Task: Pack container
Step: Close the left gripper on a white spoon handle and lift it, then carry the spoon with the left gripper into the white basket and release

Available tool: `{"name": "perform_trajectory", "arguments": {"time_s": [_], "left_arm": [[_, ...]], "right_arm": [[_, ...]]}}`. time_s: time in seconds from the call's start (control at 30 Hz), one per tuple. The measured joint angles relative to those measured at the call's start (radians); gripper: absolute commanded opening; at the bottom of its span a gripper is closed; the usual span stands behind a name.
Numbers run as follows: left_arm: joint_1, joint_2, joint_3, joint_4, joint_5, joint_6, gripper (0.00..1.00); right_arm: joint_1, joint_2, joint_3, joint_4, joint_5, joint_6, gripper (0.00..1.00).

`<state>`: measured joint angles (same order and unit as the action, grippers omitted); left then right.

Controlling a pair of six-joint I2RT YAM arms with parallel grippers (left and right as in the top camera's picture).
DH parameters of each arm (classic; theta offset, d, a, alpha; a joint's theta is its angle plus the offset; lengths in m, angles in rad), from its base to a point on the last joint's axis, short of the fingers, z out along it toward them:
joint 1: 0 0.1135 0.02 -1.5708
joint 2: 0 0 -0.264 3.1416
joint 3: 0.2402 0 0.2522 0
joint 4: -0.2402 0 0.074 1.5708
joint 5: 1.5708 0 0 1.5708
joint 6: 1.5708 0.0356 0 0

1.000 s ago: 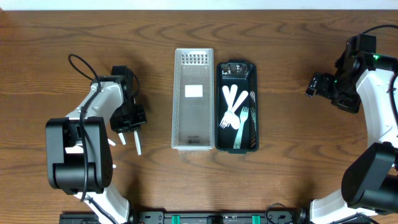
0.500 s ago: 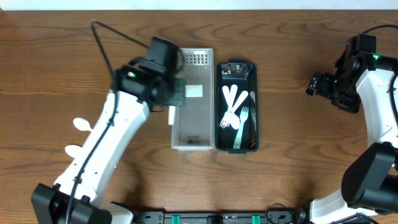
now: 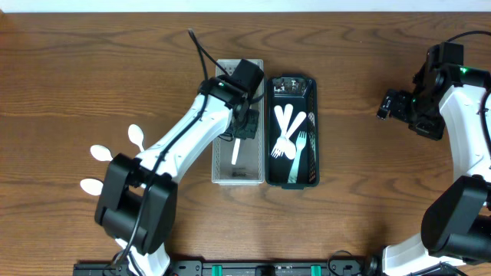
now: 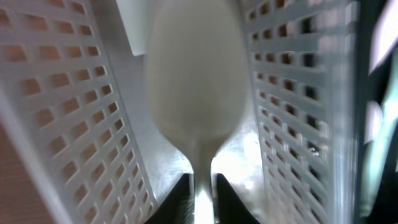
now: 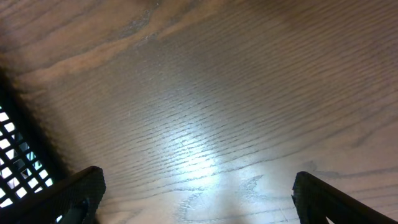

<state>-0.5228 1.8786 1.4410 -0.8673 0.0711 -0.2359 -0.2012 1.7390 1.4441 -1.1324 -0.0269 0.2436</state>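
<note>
L arm runs up diagonally from its base at the near-left table edge, elbow out, wrist bent over the clear perforated basket [image 3: 250, 167]. L gripper [image 3: 240, 132] points down into it, roughly mid-length. It's opening to let go of a white spoon [image 3: 235, 152]. In the wrist cam the two fingers [image 4: 182, 194] are parting around the thin handle, w/ the spoon bowl [image 4: 193, 87] straight ahead of the tips. Holed basket walls rise on both sides of it. Can't tell if the spoon touches the basket floor.

R arm is folded up at the far right, well away from both containers. R gripper [image 3: 383, 107] hangs over bare wood, facing toward the black tray [image 3: 269, 165]. Its fingertips [image 5: 74, 193] sit wide apart w/ nothing btw them. A black mesh corner shows at the left of that view.

Count:
- 2 containers, side by side and touching; the black one is just right of the L gripper.
- 1 spoon btw the opening L fingers.
- 3 more white spoons [image 3: 136, 136] on the table, well behind the L gripper, along its forearm.
- In the black tray, a loose pile of white cutlery [image 3: 288, 134]; 2 fork heads are clear, the total isn't.
</note>
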Motion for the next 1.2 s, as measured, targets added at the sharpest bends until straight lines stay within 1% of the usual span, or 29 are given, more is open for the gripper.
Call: {"name": "perform_trajectory", "arguments": {"time_s": [0.07, 0.1, 0.2, 0.27, 0.37, 0.47, 0.57, 0.7, 0.87, 1.03, 1.2], "left_arm": [[0.000, 0.001, -0.002, 0.000, 0.000, 0.000, 0.47], [0.000, -0.003, -0.002, 0.001, 0.000, 0.004, 0.49], [0.004, -0.024, -0.002, -0.009, 0.000, 0.001, 0.50], [0.013, -0.056, -0.002, -0.037, -0.003, 0.008, 0.55], [0.044, -0.154, -0.002, -0.087, -0.043, 0.015, 0.64], [0.116, -0.303, 0.001, -0.136, -0.105, 0.018, 0.85], [0.231, -0.424, 0.010, -0.169, -0.149, 0.008, 0.98], [0.417, -0.501, 0.013, -0.188, -0.175, -0.023, 0.98], [0.588, -0.446, -0.046, -0.167, -0.128, -0.031, 0.98], [0.671, -0.289, -0.121, -0.127, -0.068, -0.034, 0.98], [0.695, -0.130, -0.136, -0.087, -0.043, -0.034, 0.98]], "right_arm": [[0.000, 0.000, 0.000, 0.000, 0.000, 0.000, 0.99], [0.000, 0.000, 0.000, 0.000, 0.000, 0.000, 0.99], [0.000, 0.000, 0.000, 0.000, 0.000, 0.000, 0.99], [0.000, 0.000, 0.000, 0.000, 0.000, 0.000, 0.99], [0.000, 0.000, 0.000, 0.000, 0.000, 0.000, 0.99], [0.000, 0.000, 0.000, 0.001, 0.000, 0.000, 0.99], [0.000, 0.000, 0.000, 0.002, 0.000, 0.000, 0.99], [0.000, 0.000, 0.000, 0.004, -0.003, 0.000, 0.99], [0.000, 0.000, 0.000, 0.004, -0.011, 0.000, 0.99], [0.000, 0.000, 0.000, 0.003, -0.020, 0.000, 0.99], [0.000, 0.000, 0.000, 0.003, -0.025, 0.000, 0.99]]}}
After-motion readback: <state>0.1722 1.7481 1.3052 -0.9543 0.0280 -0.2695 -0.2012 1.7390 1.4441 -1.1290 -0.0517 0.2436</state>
